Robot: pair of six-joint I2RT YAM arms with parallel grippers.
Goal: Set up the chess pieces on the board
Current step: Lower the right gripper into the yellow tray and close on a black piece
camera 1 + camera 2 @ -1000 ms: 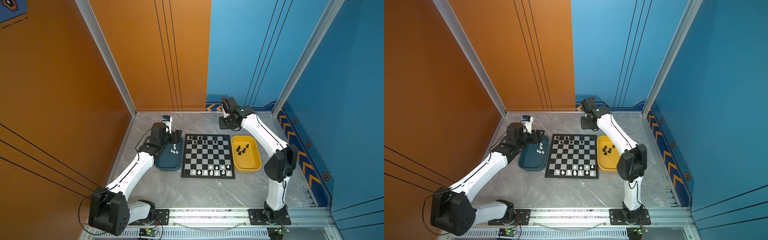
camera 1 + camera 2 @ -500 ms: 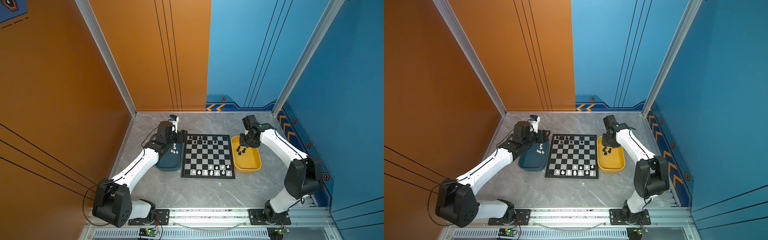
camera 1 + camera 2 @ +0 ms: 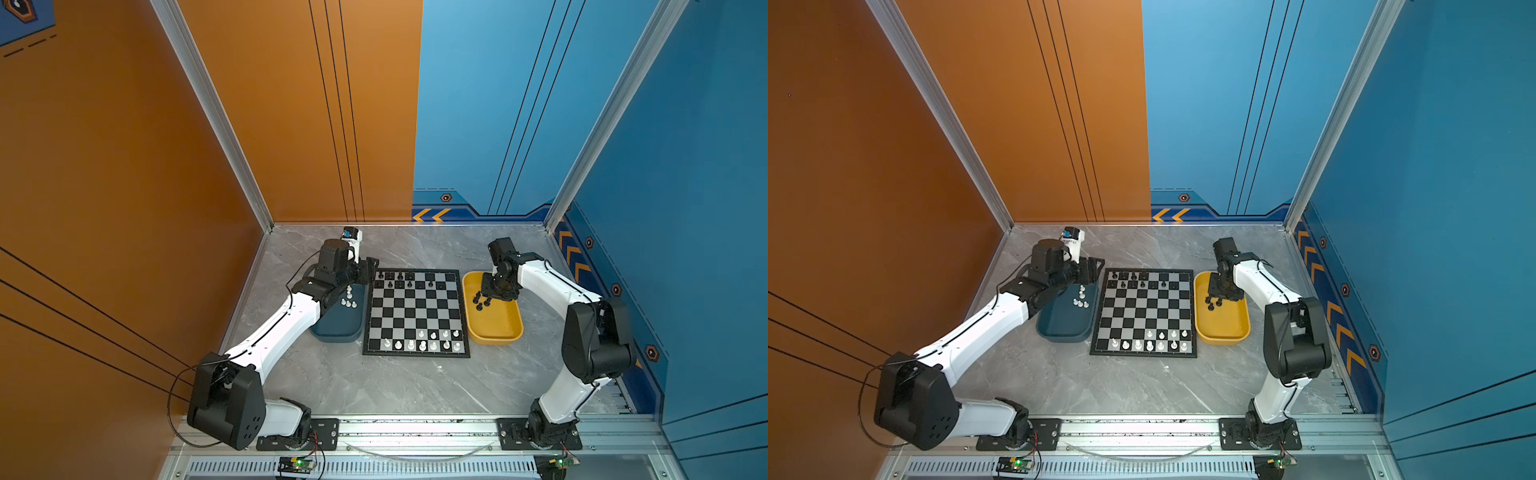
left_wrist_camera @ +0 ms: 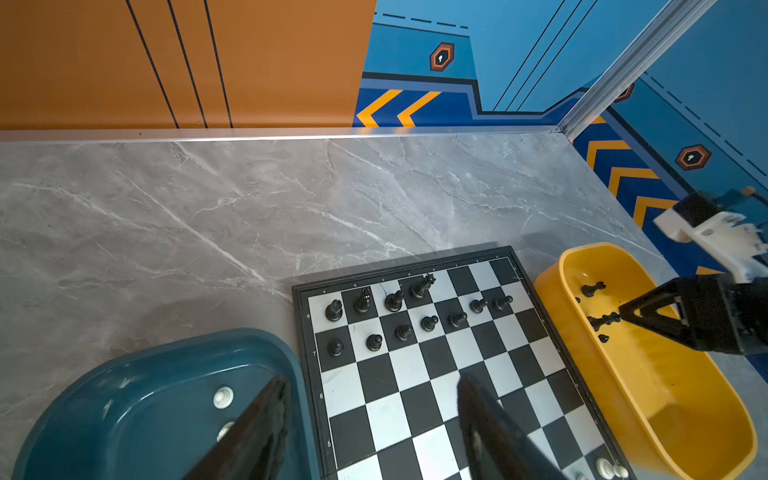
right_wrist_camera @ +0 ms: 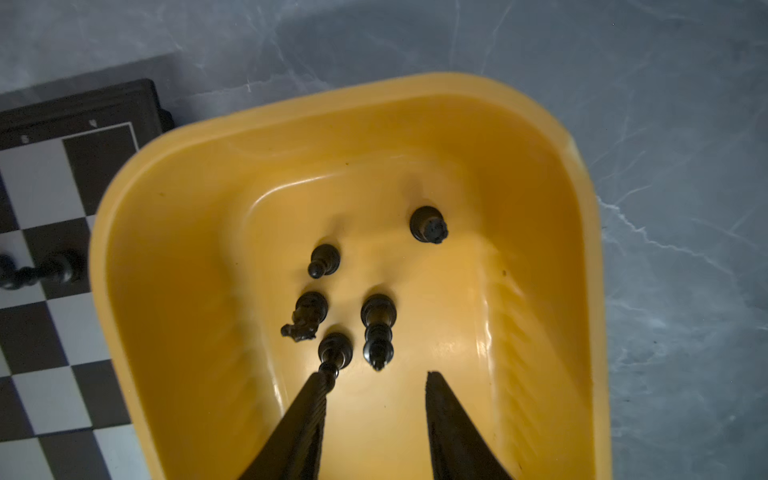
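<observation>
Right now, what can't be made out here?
White pieces in the dark blue tray: left wrist view, one partly behind a finger of the left tool.
Chessboard: right wrist view, blurred, cut off by the edge.
Black pieces in the yellow tray: both top views, too small to name.

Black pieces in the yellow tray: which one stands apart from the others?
The rook-like one, farthest from the right gripper; the other four cluster together.
</observation>
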